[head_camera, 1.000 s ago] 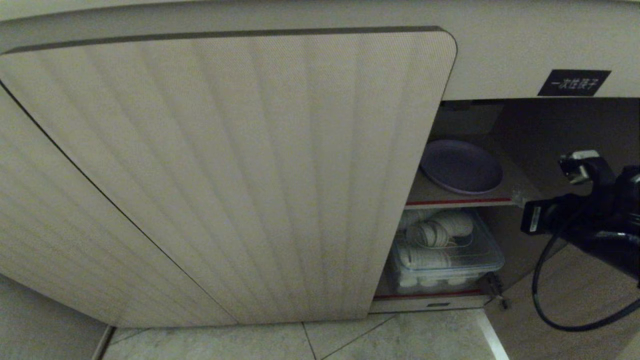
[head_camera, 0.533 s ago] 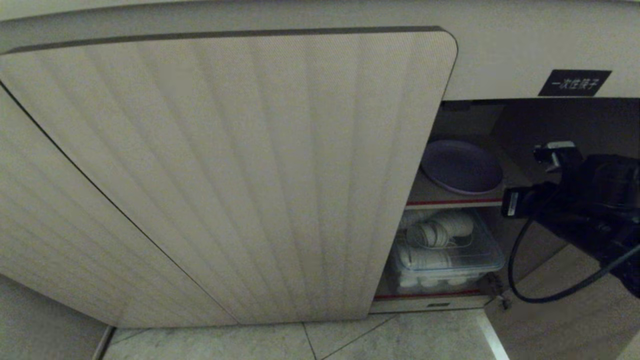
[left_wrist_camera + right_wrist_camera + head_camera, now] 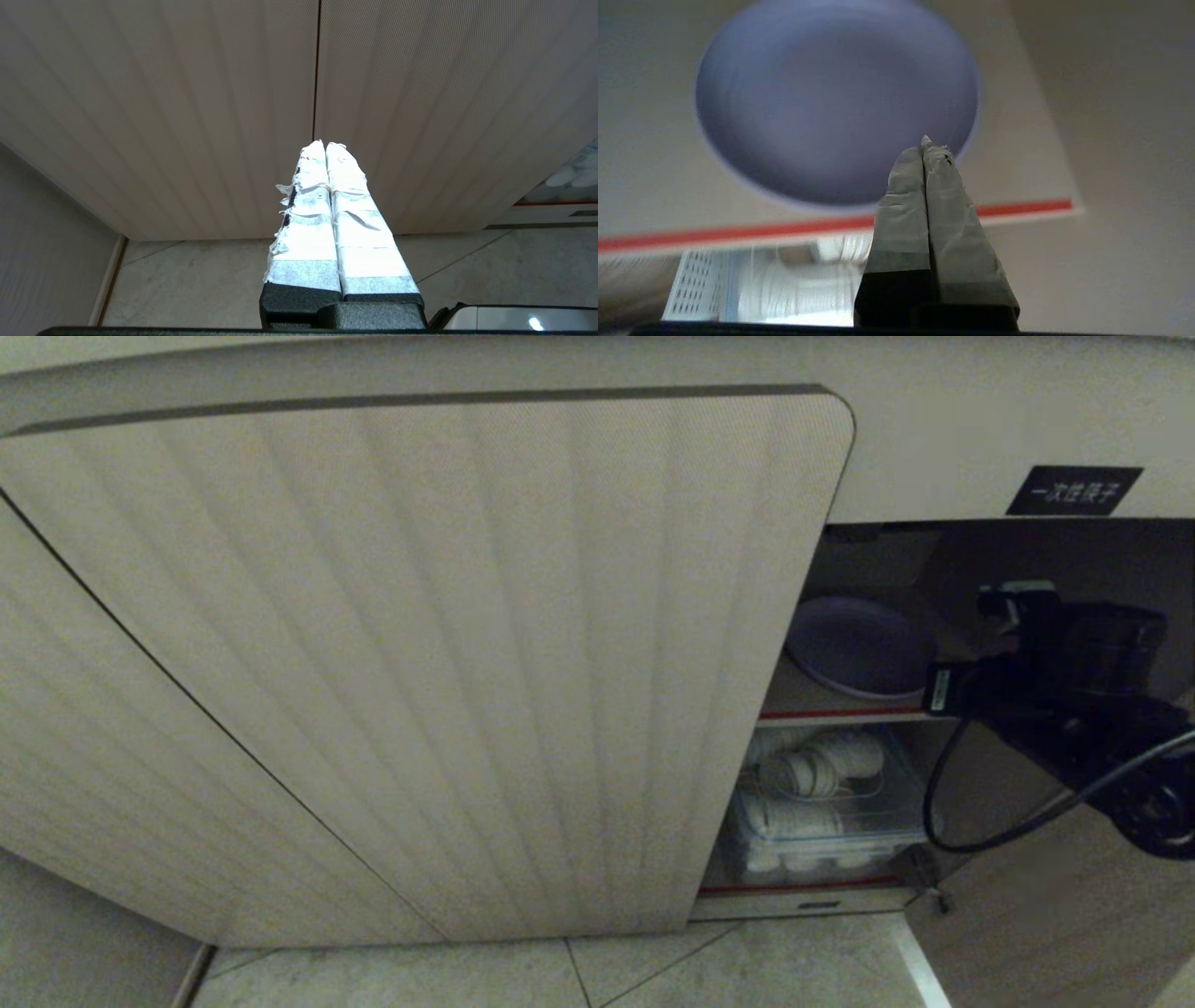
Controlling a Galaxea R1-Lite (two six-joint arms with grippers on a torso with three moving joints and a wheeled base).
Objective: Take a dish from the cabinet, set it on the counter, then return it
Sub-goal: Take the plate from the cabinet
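The round lavender plastic plate (image 3: 859, 649) lies on the beige cabinet's red-edged shelf (image 3: 845, 714), near its front edge; the right pincer (image 3: 926, 142), closed and empty, hovers just before it

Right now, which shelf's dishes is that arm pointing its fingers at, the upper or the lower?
The upper shelf: the right gripper, fingers shut, faces the lone lavender plate, not the white dishes in the clear bin below.
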